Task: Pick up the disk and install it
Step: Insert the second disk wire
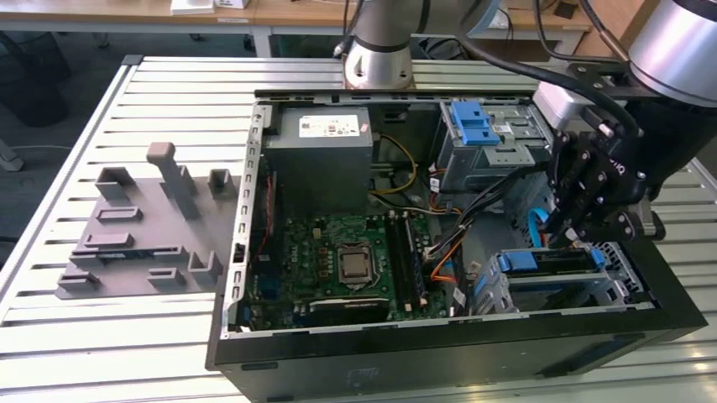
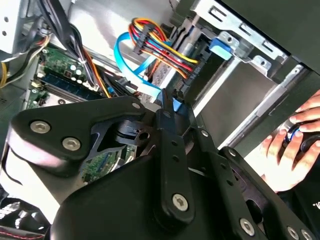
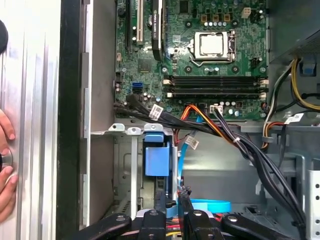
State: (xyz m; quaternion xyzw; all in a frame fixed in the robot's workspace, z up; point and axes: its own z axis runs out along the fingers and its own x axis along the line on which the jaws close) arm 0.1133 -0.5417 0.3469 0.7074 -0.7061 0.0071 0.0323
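Exterior view: gripper (image 1: 590,220) hangs over the drive cage (image 1: 560,281), where the disk (image 1: 546,262) sits in its slot; whether the gripper is clamped, I cannot tell.

matt black metal gripper (image 1: 583,220); ribbed, dull-silver metal table (image 1: 134,336).
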